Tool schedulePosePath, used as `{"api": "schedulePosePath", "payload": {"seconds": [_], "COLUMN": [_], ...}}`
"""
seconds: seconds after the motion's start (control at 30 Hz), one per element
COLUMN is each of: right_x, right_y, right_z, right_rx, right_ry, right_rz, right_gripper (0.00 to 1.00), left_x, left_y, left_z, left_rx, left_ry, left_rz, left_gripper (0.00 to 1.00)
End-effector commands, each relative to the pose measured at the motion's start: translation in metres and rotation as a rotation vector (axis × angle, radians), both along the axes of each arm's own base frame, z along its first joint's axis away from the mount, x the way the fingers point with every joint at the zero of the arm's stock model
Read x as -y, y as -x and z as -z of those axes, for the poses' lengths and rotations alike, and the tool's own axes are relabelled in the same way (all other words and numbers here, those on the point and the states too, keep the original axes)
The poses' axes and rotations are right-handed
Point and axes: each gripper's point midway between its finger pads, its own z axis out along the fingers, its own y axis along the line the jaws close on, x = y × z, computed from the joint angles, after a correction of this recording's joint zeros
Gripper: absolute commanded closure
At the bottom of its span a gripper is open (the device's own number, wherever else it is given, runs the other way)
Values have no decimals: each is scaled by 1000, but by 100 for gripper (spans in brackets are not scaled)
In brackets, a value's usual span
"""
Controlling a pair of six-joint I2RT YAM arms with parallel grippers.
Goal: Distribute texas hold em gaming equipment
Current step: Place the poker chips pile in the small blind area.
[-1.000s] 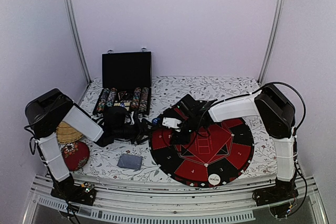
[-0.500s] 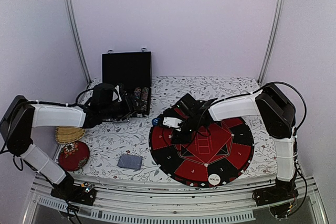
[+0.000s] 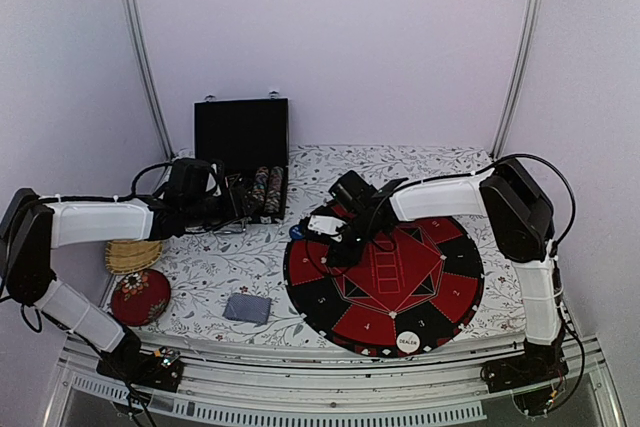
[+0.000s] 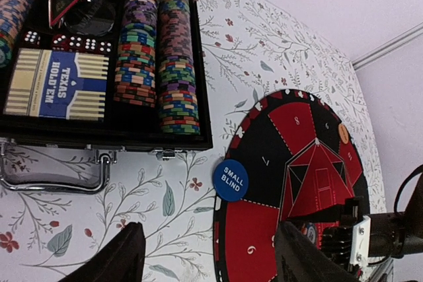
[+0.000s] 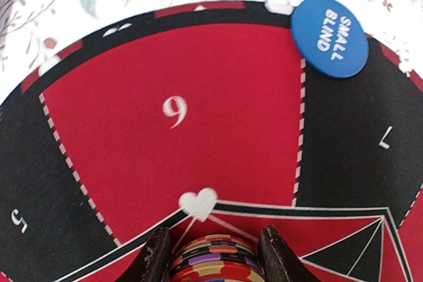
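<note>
Poker chips, short stack, were clamped between fingers of right gripper, held low over mat. Stack sat just behind white heart at inner tip of sector 6, likely being set down for that seat; couldn't tell if it touched felt. Edges striped red, purple, cream, black. Blue SMALL BLIND button lay ahead-right of that hand, at mat's rim. Left gripper was spread wide, nothing between fingers, hovering before chip case. Racked chips lay ahead of it, probably next load.
</note>
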Motion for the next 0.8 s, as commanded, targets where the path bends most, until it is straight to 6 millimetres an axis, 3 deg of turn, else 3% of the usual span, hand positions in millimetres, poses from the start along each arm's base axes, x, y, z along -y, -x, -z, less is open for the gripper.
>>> {"api": "schedulePosePath", "payload": {"seconds": [0.0,0.17,0.23,0.4,0.77], "right_x": [1,-12,-16,-28,-19], "right_y": [-25,-41,-45,-65,-114], "right_z": [11,22,37,38,43], "right_rx": [23,28,22,51,129], "right_ry": [33,49,64,54,78], "right_rz": [72,77,77,92,168], "right_gripper": [98,98,98,98,98], "left_x": [-9,-10,-12,-21,-27], "left_y": [-1,-1,0,3,3], "left_z": [6,5,4,4,1], "left_rx": [-6,-4,-4,-1,7], "left_ry": [-35,-38,-46,-63,-65], "left_rz": [-5,-1,-3,-22,-35], "left_gripper": [31,31,31,31,31]}}
